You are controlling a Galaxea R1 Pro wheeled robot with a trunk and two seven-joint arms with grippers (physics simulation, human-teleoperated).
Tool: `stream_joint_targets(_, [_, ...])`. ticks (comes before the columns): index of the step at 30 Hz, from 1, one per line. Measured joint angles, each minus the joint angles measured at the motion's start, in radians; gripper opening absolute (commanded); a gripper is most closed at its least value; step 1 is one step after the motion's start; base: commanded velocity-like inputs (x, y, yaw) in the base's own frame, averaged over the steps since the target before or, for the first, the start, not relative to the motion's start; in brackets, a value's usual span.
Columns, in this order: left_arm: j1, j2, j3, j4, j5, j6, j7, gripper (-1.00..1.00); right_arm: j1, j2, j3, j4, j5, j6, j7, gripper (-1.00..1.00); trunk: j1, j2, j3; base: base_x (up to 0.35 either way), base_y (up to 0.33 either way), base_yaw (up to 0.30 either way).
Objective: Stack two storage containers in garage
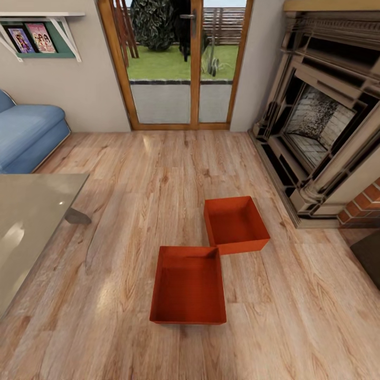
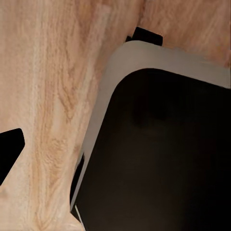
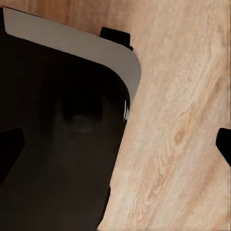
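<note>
Two alike orange-red storage containers lie open-topped on the light wood-plank floor of the living room. The nearer container [image 1: 188,285] sits at the centre of the head view. The farther container [image 1: 235,224] stands just behind and to its right, and their corners nearly touch. Both are empty. In the left wrist view my left gripper [image 2: 115,154] hangs over the wood floor and my own dark base, one fingertip [image 2: 9,150] at the frame's edge. My right gripper [image 3: 115,144] hangs likewise, a fingertip [image 3: 224,144] at the edge. Both stand open, holding nothing.
A stone fireplace [image 1: 322,121] fills the right side. Wood-framed glass doors [image 1: 182,63] stand at the back, a blue sofa [image 1: 26,132] at far left, and a glass-topped table [image 1: 31,221] at near left. My dark, grey-rimmed base [image 2: 163,154] is below both arms.
</note>
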State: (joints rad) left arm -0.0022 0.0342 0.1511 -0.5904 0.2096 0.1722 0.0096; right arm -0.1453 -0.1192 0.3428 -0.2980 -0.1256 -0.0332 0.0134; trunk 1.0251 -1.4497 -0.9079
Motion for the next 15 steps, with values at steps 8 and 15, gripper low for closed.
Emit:
stream_joint_targets(8, [-0.104,0.002,-0.001,-0.199,0.002,0.16,0.0,1.0,-0.18,-0.014,-0.088,-0.119,-0.005,0.231,-0.003,1.0,0.0,0.0,0.0,0.0,0.0,0.0])
stream_joint_targets(15, [-0.233,-0.001,0.0,-0.208,0.005,0.174,-0.001,1.0,-0.332,-0.012,-0.102,-0.13,-0.005,0.309,-0.041,1.0,0.0,0.0,0.0,0.0,0.0,0.0])
